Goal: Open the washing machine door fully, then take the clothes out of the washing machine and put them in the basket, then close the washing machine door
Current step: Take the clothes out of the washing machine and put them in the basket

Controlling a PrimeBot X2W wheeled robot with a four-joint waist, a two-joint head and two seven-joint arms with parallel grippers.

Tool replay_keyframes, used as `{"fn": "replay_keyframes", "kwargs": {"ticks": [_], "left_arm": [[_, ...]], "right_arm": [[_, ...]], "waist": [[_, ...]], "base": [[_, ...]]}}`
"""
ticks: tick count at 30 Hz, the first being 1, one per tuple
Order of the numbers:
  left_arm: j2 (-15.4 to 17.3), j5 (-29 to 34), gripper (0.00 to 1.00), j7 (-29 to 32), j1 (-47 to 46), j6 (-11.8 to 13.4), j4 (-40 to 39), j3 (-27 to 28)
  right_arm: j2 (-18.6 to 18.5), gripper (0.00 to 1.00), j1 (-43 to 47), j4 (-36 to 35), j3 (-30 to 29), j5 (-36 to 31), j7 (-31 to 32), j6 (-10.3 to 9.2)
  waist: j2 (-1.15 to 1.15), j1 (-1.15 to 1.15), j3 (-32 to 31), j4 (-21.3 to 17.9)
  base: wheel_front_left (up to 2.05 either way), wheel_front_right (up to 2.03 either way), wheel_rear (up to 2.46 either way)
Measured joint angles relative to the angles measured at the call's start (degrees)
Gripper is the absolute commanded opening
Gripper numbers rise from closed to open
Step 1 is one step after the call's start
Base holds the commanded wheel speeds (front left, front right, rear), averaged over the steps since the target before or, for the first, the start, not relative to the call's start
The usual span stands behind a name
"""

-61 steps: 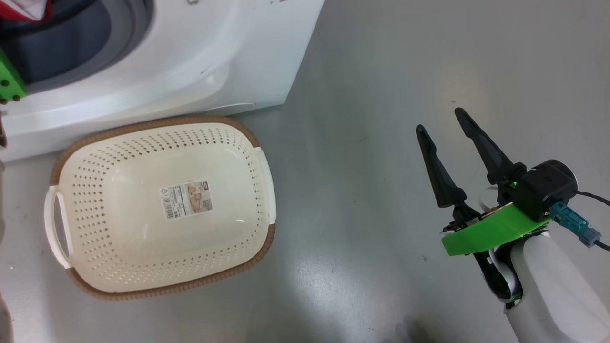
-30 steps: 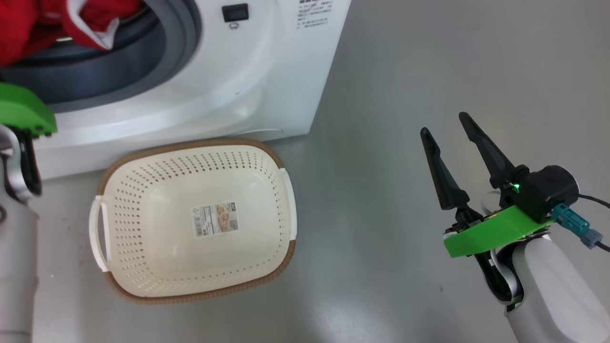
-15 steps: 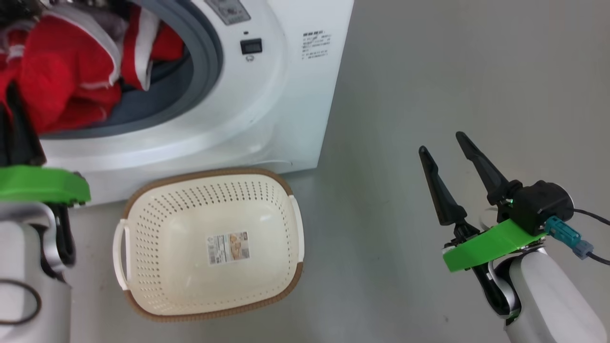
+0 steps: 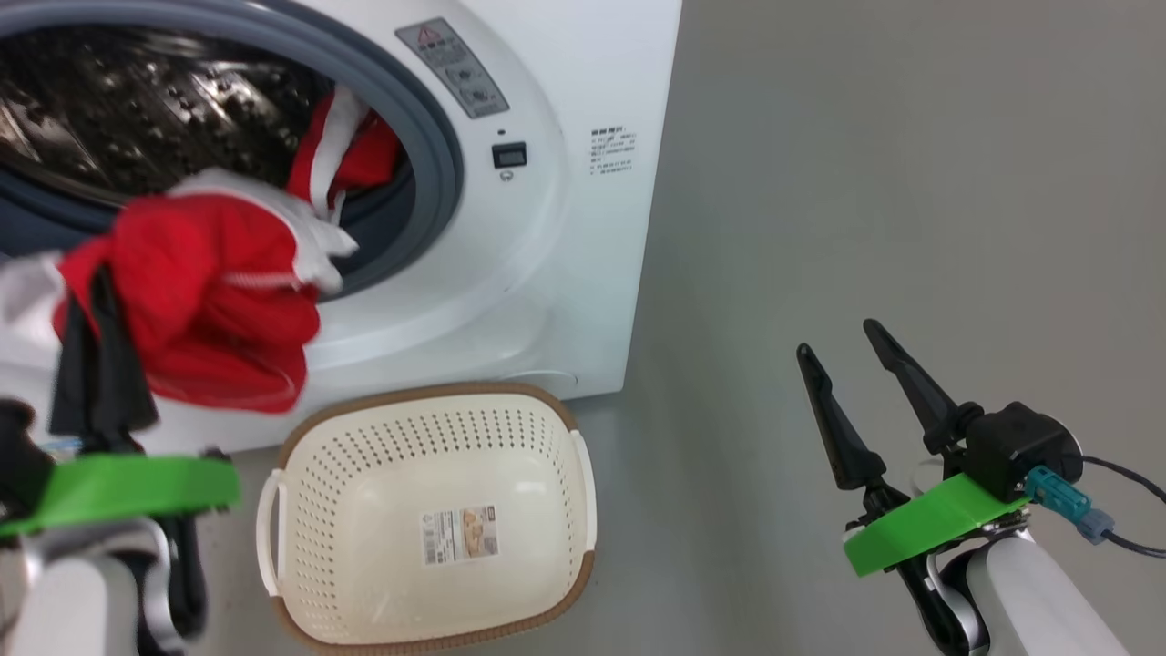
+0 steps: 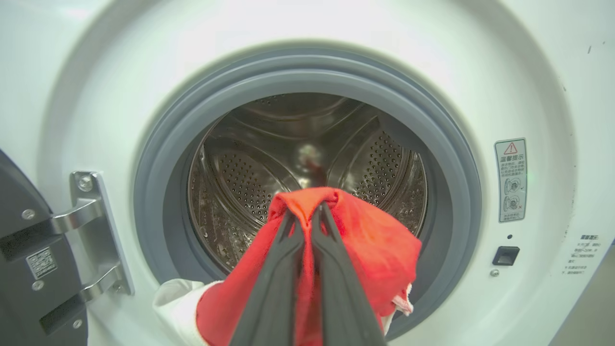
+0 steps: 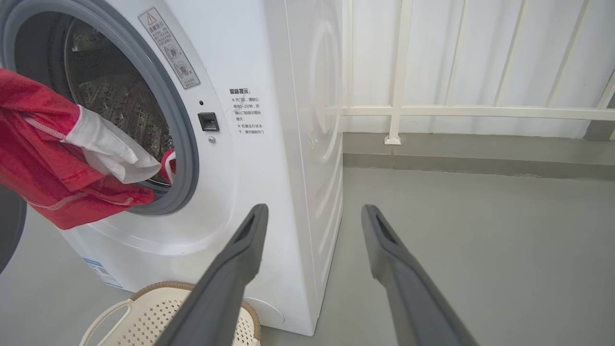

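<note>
- The clothes (image 4: 209, 301), red with white parts and white trim, hang bunched out of the mouth of the washing machine (image 4: 565, 228), over the lower part of its grey rubber ring (image 5: 451, 168)
- A further red-and-white piece (image 4: 351, 155) lies just inside the ring, at the edge of the perforated steel drum (image 5: 298, 139)
- The left hand (image 5: 307, 211) points into the opening, its two dark fingers pressed close together with a fold of the red fabric pinched between the tips
- The washing machine door (image 5: 24, 288) stands swung open on its metal hinge (image 5: 91, 240)
- The basket (image 4: 428, 394) sits on the floor (image 4: 865, 182) just before the machine, below the held clothes, with only a paper label (image 4: 460, 535) inside, its print too small to read
- The right hand (image 4: 838, 338) hovers well apart over bare floor, fingers spread wide, holding nothing
- A warning sticker (image 5: 510, 180) with a red triangle and Chinese print sits beside the ring, a small black socket (image 5: 505, 255) below it
</note>
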Motion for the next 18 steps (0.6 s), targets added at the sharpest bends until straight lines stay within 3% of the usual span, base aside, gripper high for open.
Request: {"fn": "replay_keyframes", "kwargs": {"ticks": [11, 18], "left_arm": [[-3.07, -2.14, 0.00, 3.88, 10.76, 0.41, -6.14, -2.71], [-4.67, -3.43, 0.00, 3.27, 11.84, -0.15, 2.02, -5.49]], "right_arm": [[0.26, 1.00, 1.54, -0.57, -0.33, 0.00, 0.00, 0.00], [0.46, 1.00, 1.53, -0.89, 0.04, 0.00, 0.00, 0.00]], "waist": [[0.00, 0.00, -1.70, 0.51], [0.00, 0.00, 0.08, 0.29]], "base": [[0.00, 0.00, 0.00], [0.00, 0.00, 0.00]]}}
